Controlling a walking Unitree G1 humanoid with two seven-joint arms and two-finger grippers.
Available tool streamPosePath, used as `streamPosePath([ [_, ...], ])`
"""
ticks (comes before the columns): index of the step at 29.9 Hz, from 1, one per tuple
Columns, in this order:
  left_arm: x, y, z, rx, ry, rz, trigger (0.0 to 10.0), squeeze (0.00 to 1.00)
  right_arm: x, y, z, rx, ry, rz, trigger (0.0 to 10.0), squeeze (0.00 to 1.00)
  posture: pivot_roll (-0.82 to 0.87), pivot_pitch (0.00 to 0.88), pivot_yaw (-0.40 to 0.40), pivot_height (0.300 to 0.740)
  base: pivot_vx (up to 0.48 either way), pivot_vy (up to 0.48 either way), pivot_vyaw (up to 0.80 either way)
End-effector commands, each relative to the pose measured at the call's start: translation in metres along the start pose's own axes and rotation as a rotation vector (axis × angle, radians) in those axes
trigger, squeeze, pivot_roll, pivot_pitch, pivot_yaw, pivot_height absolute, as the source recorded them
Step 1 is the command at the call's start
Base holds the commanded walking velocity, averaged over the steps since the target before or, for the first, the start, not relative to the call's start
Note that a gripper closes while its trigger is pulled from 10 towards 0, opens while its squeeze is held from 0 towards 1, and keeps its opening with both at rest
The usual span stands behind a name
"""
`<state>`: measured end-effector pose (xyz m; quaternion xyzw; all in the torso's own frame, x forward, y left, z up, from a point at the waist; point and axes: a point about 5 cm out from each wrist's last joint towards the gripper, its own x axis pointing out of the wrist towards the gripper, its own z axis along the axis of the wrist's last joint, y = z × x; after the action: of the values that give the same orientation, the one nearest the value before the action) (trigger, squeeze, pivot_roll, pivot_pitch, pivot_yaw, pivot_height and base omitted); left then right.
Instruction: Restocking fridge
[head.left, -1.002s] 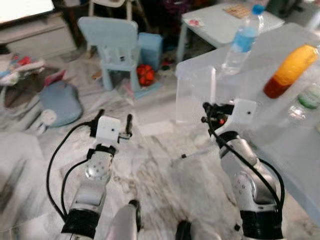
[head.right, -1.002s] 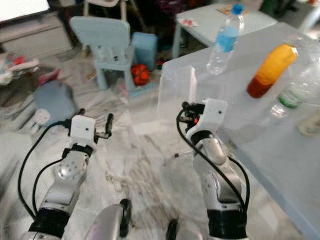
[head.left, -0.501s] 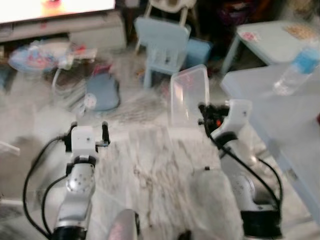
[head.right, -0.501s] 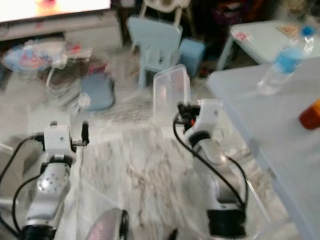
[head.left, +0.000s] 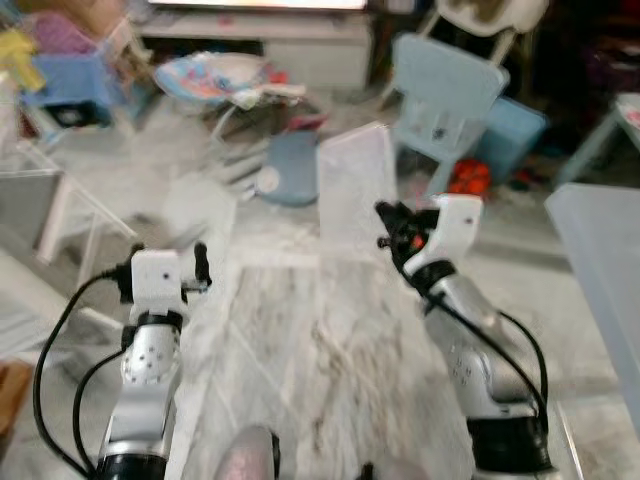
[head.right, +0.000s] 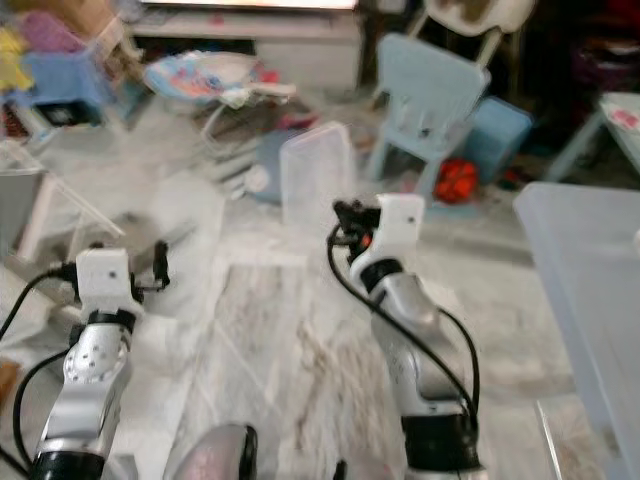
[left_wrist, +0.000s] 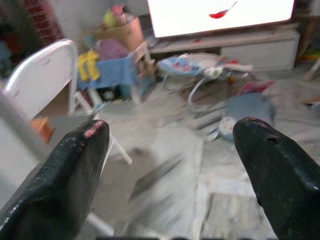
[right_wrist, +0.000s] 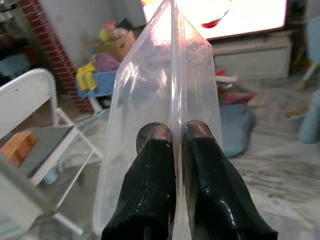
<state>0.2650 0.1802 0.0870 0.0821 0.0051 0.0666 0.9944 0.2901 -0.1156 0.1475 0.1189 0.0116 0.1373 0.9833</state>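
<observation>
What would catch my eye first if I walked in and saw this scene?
Probably the clear plastic lid held upright in front of the robot, pinched at its edge by the right gripper. The left gripper is raised beside it with its fingers spread and nothing between them. Behind them a marbled floor runs to a pale blue child's chair and a bright screen on the far wall, with toys scattered about.

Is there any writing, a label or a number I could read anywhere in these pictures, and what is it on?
No text can be read.
Screen: bright white with a red mark, no legible words.
Clear plastic lid, pinched in the right hand: no label visible.
Blue chair and the floor clutter: too blurred to tell.
</observation>
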Motion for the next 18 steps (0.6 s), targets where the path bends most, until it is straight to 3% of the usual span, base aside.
streamPosePath([
  [1, 0.0028, -0.0043, 0.0044, 0.009, -0.007, -0.012, 10.0, 0.00, 0.0027, 0.0011, 0.0013, 0.001, -0.006, 0.010, 10.0, 0.00, 0.10, 0.090, -0.011, 0.740, 0.000, 0.000, 0.80],
  [18, -0.0016, -0.0024, 0.0002, 0.035, 0.007, -0.027, 10.0, 0.00, 0.0044, -0.0017, -0.0032, 0.018, -0.004, -0.020, 10.0, 0.00, 0.11, 0.093, -0.008, 0.740, 0.000, 0.000, 0.78],
])
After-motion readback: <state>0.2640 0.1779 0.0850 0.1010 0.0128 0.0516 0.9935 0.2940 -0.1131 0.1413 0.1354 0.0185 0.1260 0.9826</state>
